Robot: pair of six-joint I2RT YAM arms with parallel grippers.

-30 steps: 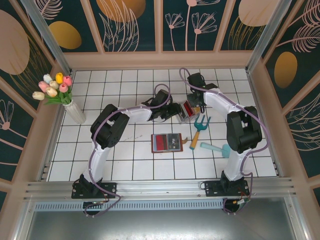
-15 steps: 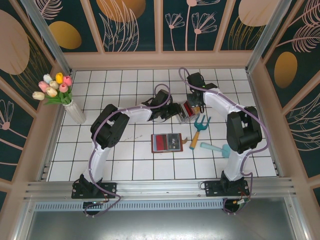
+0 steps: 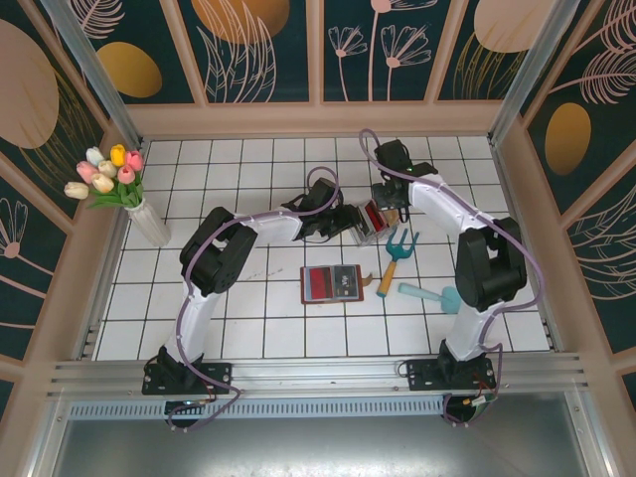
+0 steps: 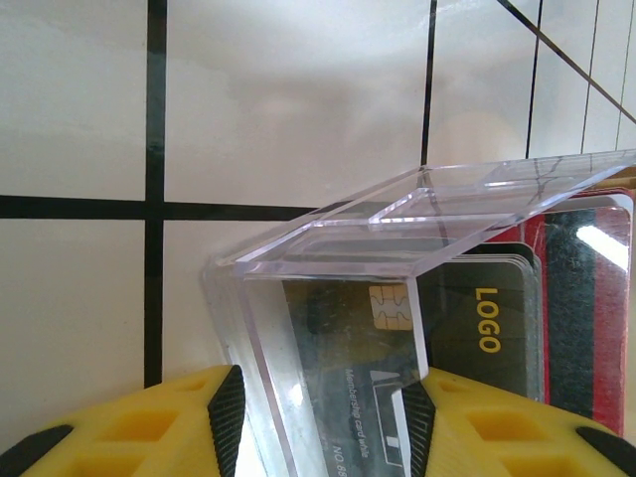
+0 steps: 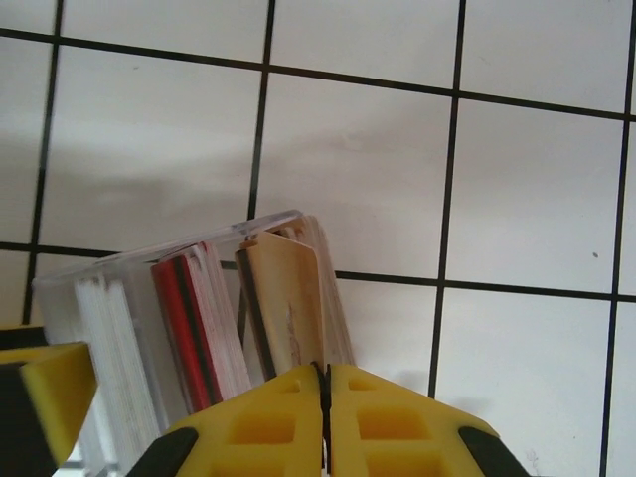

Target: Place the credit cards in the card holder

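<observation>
**Grippers at clear plastic box, card holder apart**

Left gripper (image 4: 323, 397) clamps the clear plastic box (image 4: 338, 238), with a yellow finger on each side wall. Credit cards (image 4: 477, 318) stand packed inside the box: red, white, and a dark one with a chip and "LOGO". Right gripper (image 5: 326, 383) is closed, fingers empty above the tan credit card (image 5: 288, 303) at the end of the stack in the box. Card holder (image 3: 331, 283) lies open and flat on the tabletop (image 3: 248, 328), on the near side of the box and not touching it. Teal garden fork (image 3: 399, 243) is just right of the box. Tulip vase (image 3: 149, 224) is far left of the box.
</observation>
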